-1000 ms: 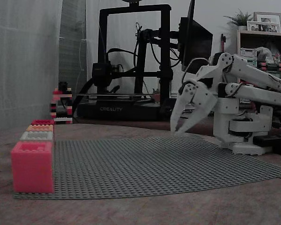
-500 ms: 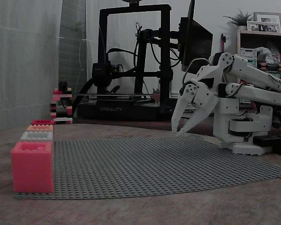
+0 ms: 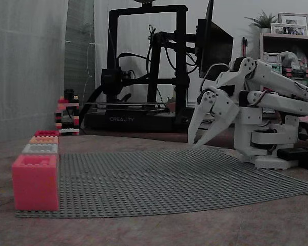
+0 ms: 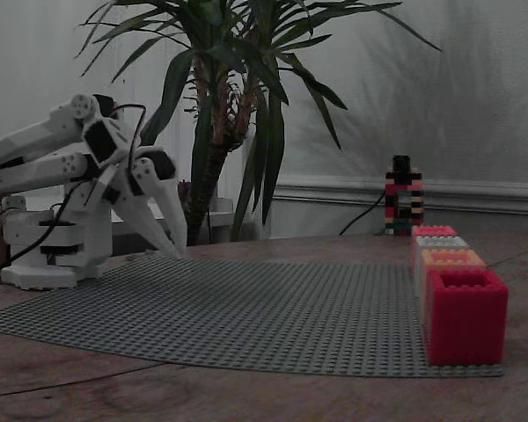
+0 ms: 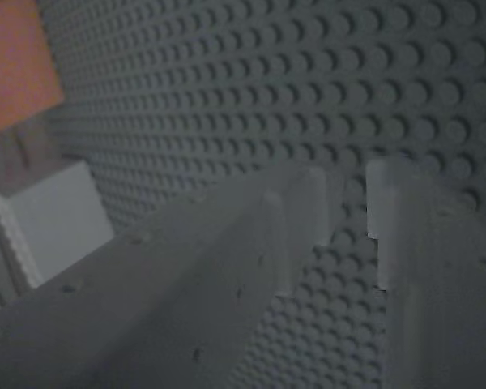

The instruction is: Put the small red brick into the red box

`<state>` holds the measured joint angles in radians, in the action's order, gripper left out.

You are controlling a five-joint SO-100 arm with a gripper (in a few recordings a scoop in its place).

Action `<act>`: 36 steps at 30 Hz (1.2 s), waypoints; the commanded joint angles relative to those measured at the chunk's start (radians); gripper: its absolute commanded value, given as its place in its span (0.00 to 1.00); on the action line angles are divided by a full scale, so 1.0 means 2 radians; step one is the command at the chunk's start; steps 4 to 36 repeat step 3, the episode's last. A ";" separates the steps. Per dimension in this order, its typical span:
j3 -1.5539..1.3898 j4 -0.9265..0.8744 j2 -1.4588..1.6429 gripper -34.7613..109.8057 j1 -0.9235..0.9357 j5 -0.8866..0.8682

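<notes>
White 2-finger gripper (image 3: 196, 143) hangs w/ tips just above far edge of grey studded baseplate (image 3: 169, 179), fingers slightly apart, nothing between them. Deep-crimson brick box (image 3: 46, 134) sits farthest in row of 4 boxes, well apart from gripper (image 4: 178, 249). Small red brick: can't tell where.

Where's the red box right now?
In a fixed view, the red box stands nearest the camera at the mat's right edge, with the orange box directly behind it and the end effector far to the left.
</notes>
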<state>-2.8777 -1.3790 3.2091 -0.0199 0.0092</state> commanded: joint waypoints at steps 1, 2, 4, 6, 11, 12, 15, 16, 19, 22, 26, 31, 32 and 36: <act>0.008 -0.013 0.005 0.24 -0.014 -0.014; 0.008 -0.013 0.005 0.24 -0.014 -0.014; 0.008 -0.013 0.005 0.24 -0.014 -0.014; 0.008 -0.013 0.005 0.24 -0.014 -0.014; 0.008 -0.013 0.005 0.24 -0.014 -0.014; 0.008 -0.013 0.005 0.24 -0.014 -0.014; 0.008 -0.013 0.005 0.24 -0.014 -0.014; 0.008 -0.013 0.005 0.24 -0.014 -0.014; 0.008 -0.013 0.005 0.24 -0.014 -0.014; 0.008 -0.013 0.005 0.24 -0.014 -0.014; 0.008 -0.013 0.005 0.24 -0.014 -0.014; 0.008 -0.013 0.005 0.24 -0.014 -0.014; 0.008 -0.013 0.005 0.24 -0.014 -0.014; 0.008 -0.013 0.005 0.24 -0.014 -0.014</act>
